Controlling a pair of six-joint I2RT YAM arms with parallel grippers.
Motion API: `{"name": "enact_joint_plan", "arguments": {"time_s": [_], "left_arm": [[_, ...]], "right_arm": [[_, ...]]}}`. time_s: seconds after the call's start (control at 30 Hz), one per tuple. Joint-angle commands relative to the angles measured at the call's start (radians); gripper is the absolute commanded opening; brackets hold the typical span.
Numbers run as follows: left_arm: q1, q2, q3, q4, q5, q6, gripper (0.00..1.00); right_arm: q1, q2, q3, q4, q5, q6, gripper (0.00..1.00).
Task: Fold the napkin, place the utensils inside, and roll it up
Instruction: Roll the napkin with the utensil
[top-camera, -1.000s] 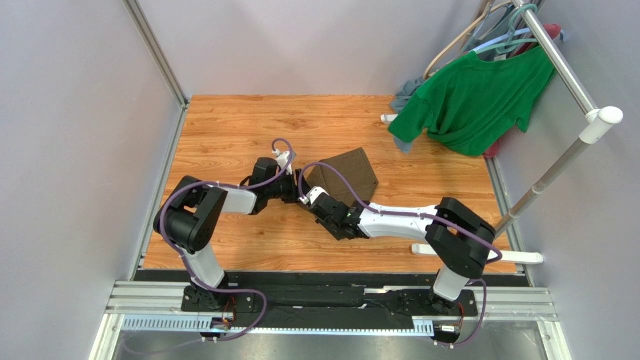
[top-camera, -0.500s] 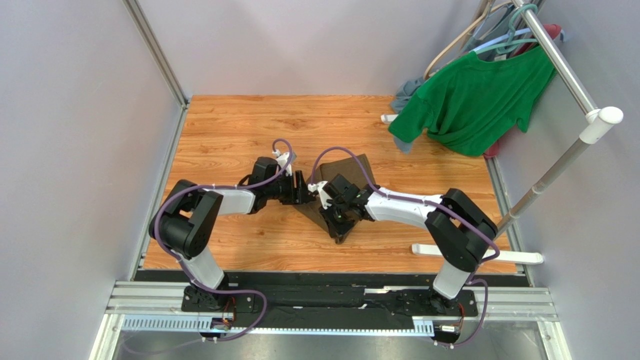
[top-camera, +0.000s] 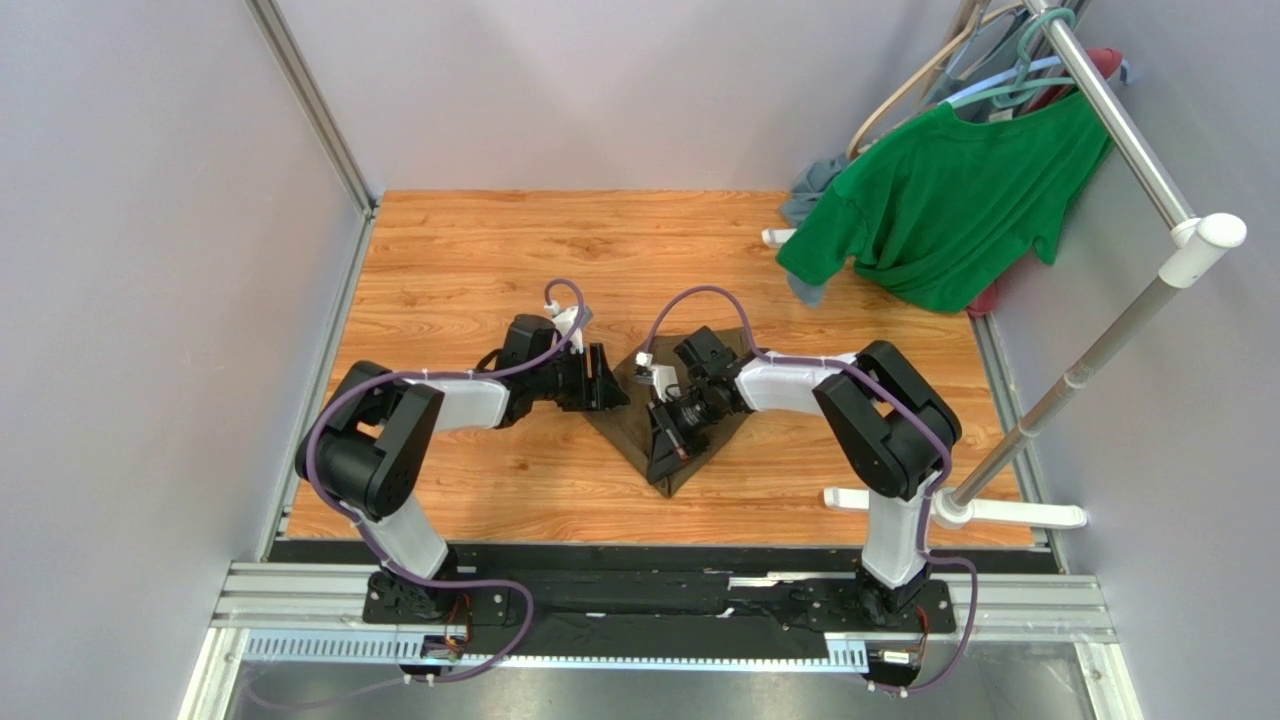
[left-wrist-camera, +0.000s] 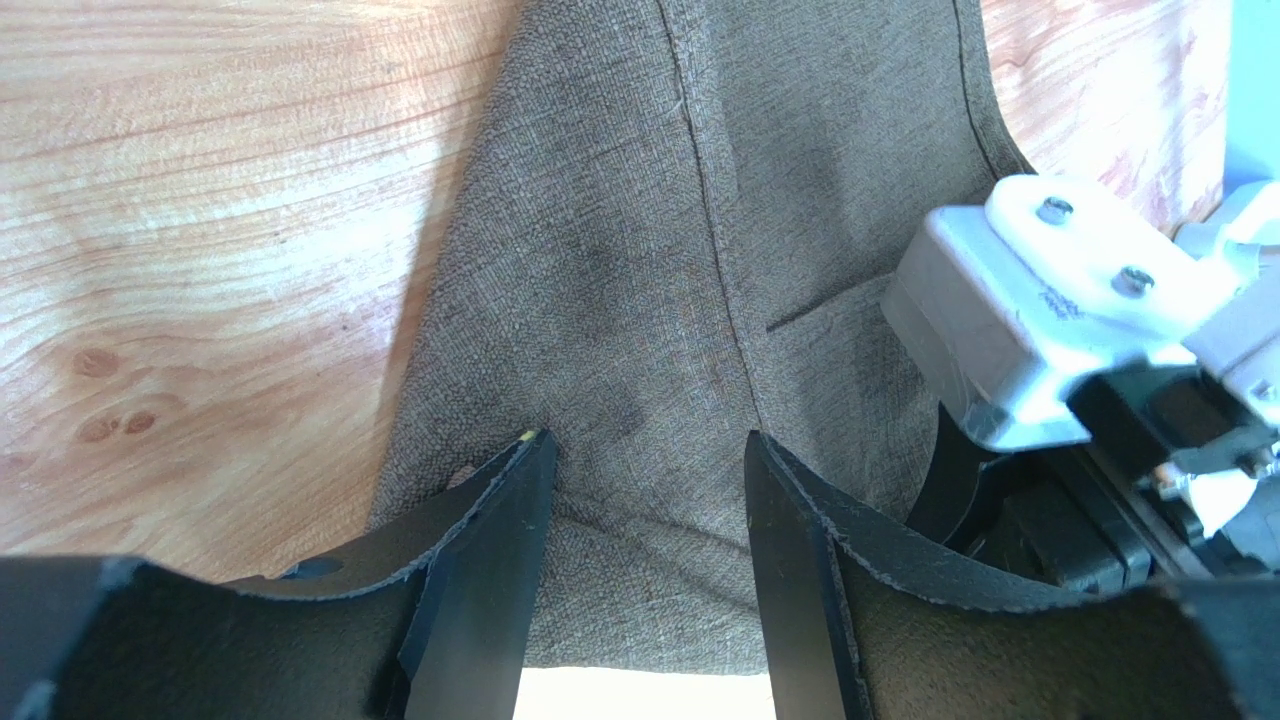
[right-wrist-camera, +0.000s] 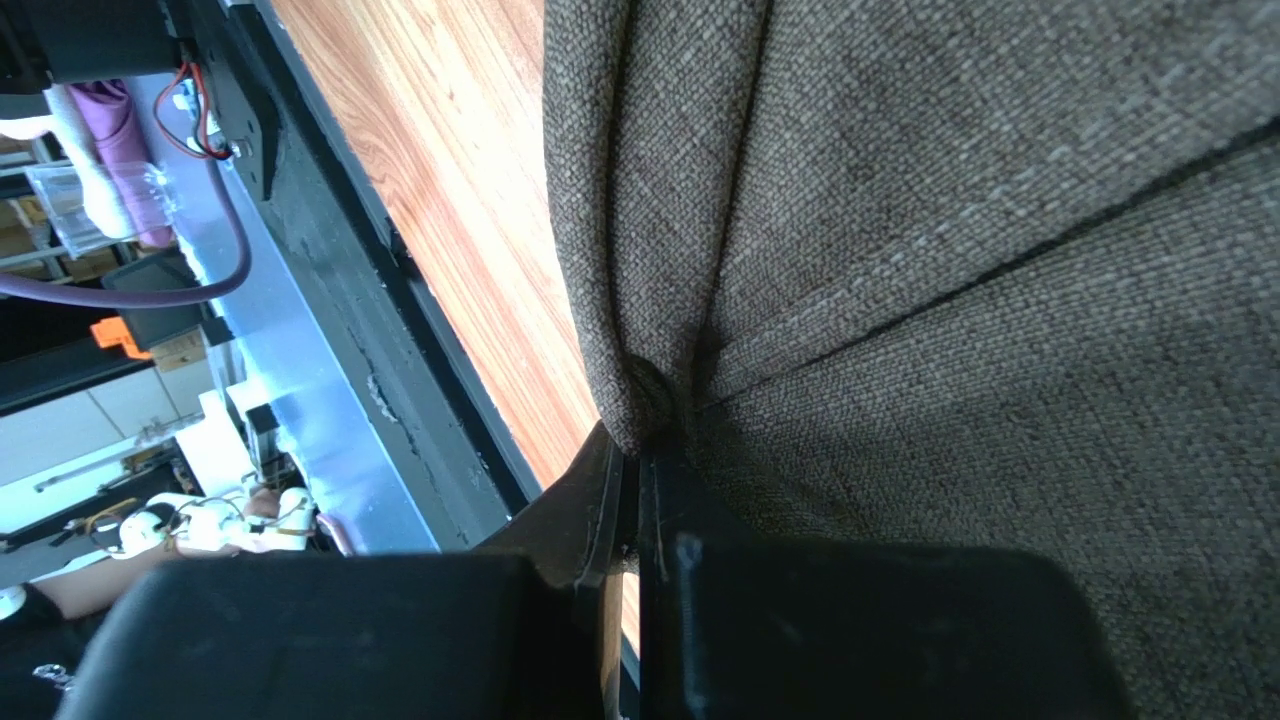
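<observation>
Napkin, a dark olive-brown woven cloth (left-wrist-camera: 631, 225), lies mid-way across the wooden counter (top-camera: 451, 255), partly folded, with the right gripper (right-wrist-camera: 643, 465) clamped on a pinched fold and the left gripper (left-wrist-camera: 639, 450) half open over it, gripping nothing; no utensils show, so placing and rolling are yet to do.

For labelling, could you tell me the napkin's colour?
Plain dark olive-brown napkin, clearest in right wrist view.

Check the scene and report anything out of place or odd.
The green T-shirt hangs over the far right corner of the table, unrelated to the job. The napkin is bunched and puckered where the right tool pinches it.
</observation>
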Motion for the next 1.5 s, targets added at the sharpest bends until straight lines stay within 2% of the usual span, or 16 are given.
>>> {"name": "enact_joint_plan", "arguments": {"time_s": [0.0, 0.1, 0.2, 0.3, 0.43, 0.6, 0.8, 1.1, 1.47], "left_arm": [[0.001, 0.038, -0.012, -0.029, -0.041, 0.023, 0.6], [0.001, 0.042, -0.012, -0.032, -0.038, 0.023, 0.6], [0.001, 0.046, -0.008, -0.035, -0.038, 0.024, 0.6], [0.001, 0.05, -0.005, -0.041, -0.035, 0.029, 0.59], [0.001, 0.05, 0.002, -0.047, -0.028, 0.036, 0.59], [0.001, 0.052, 0.0, -0.047, -0.028, 0.038, 0.59], [0.001, 0.053, -0.001, -0.047, -0.024, 0.038, 0.59], [0.001, 0.059, -0.002, -0.044, -0.026, 0.04, 0.59], [0.001, 0.064, -0.005, -0.052, -0.031, 0.047, 0.59]], "right_arm": [[-0.012, -0.002, -0.022, 0.017, 0.009, -0.011, 0.03], [-0.009, -0.088, -0.008, -0.02, 0.036, -0.014, 0.27], [0.006, -0.189, 0.015, -0.064, 0.133, -0.009, 0.4], [0.052, -0.293, 0.026, -0.078, 0.245, 0.006, 0.45], [0.173, -0.347, 0.042, -0.093, 0.348, 0.034, 0.47], [0.299, -0.271, 0.033, -0.055, 0.431, 0.106, 0.47], [0.361, -0.206, 0.067, -0.09, 0.529, 0.117, 0.47], [0.367, -0.145, 0.113, -0.244, 0.645, 0.061, 0.46], [0.364, -0.168, 0.124, -0.291, 0.731, 0.048, 0.45]]}}
